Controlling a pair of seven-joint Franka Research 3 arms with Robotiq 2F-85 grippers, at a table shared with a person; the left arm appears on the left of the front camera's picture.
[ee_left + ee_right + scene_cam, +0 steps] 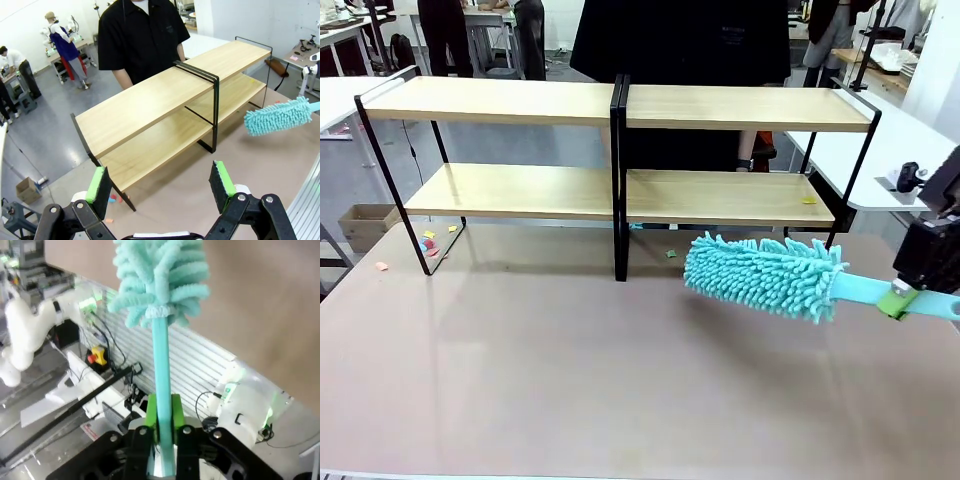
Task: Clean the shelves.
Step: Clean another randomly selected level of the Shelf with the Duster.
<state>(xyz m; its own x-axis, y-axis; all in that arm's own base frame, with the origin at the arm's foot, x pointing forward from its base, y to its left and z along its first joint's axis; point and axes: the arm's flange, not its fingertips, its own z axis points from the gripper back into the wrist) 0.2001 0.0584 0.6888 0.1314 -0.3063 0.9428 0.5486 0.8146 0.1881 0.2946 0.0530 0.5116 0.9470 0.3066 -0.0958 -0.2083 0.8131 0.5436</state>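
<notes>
i'd put the job well along. the right jaws are pressed on the pale blue handle (161, 370) of the duster (760, 275), green pads (150, 412) flat against either side. its fluffy head hangs out ahead of those jaws, above the desk (570, 390) and short of the shelves (500, 100); i see no contact with any board. a small yellow scrap (808, 200) lies on the lower right board, just beyond the duster head, so that tier at least is not wiped. both top boards look bare to me, though i can't judge fine dust from here. a few coloured scraps (430, 245) sit on the desk by the rack's far-left foot, well away from the right jaws, and a green one (671, 254) lies near the middle post.

the left jaws are spread wide and carry nothing, pads (96, 184) apart, with the shelves straight ahead of them and the person (142, 35) standing behind the rack.

the shelves stand upright, long axis running across the desk from side to side, open front facing my arms. the duster lies nearly level, long axis roughly parallel to the boards, head pointing away from the right jaws toward the left arm's side and tipped slightly toward the lower tier.

what's left, as i judge it: the lower right board.
</notes>
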